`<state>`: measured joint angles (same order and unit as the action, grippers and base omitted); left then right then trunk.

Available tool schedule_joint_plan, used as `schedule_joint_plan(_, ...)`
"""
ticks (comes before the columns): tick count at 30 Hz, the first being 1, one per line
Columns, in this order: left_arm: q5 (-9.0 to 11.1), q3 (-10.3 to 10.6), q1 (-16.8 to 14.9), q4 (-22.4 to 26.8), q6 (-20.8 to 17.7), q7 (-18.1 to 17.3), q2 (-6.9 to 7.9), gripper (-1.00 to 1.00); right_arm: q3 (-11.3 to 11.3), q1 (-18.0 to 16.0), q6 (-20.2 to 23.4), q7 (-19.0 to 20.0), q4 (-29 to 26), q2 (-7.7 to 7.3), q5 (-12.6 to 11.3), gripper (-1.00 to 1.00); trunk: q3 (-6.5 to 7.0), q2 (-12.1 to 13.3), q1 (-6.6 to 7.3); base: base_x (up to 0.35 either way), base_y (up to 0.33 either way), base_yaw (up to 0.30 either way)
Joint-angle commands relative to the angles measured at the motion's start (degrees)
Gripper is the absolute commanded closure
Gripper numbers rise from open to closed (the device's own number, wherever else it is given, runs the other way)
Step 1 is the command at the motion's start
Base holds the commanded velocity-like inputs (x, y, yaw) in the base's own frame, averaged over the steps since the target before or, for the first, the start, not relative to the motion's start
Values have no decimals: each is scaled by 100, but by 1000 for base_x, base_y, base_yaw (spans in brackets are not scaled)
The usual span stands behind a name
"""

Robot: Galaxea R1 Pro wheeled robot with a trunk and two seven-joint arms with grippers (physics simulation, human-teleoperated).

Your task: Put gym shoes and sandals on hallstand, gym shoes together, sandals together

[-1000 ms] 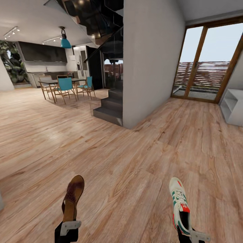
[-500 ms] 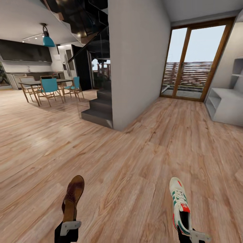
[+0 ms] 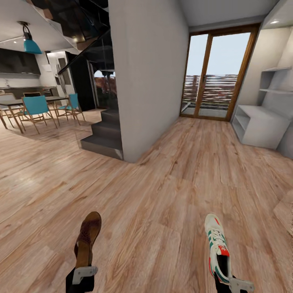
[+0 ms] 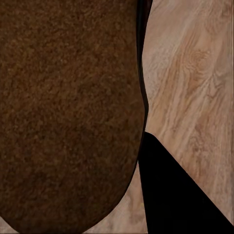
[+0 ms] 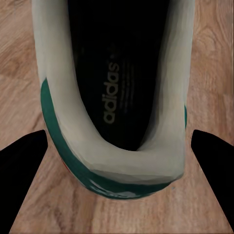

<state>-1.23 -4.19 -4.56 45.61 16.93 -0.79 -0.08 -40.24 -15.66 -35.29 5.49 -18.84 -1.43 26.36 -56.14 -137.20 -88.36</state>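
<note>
In the head view my left gripper [image 3: 83,270] is low at the left, shut on a brown sandal [image 3: 87,238] that points forward above the corridor floor [image 3: 162,195]. My right gripper [image 3: 228,281] is low at the right, shut on a white gym shoe [image 3: 215,246] with green stripes, held by its heel. The left wrist view shows the sandal's brown sole [image 4: 68,112] close up beside one dark finger [image 4: 178,195]. In the right wrist view the gym shoe's heel [image 5: 122,165] sits between two dark fingers [image 5: 19,170]. The hallstand [image 3: 256,126], a pale grey bench with wall shelves [image 3: 276,79] above, stands far right.
A grey wall pillar [image 3: 146,81] rises ahead at centre, with dark stairs [image 3: 101,138] at its left. Further left stand a dining table and teal chairs [image 3: 36,108]. A wood-framed glass door [image 3: 213,77] closes the corridor's far end.
The whole view has swung to the right, so the camera has turned. The hallstand now shows more fully at the right. Both held shoes stay fixed in the grippers.
</note>
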Motion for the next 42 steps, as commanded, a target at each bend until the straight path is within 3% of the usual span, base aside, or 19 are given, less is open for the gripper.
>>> schedule_joint_plan(1, -34, -11, -1, 1, 12, -9, -1, 100, -50, -7, -21, 58, 3, 2, -2, 100, -5, -2, -2, 339, 0, -270)
schedule_joint_plan(42, -10, -11, -1, -140, 15, -9, -1, 100, -54, -7, -21, 59, -5, 2, -8, 100, -167, -2, -2, 339, 0, -257)
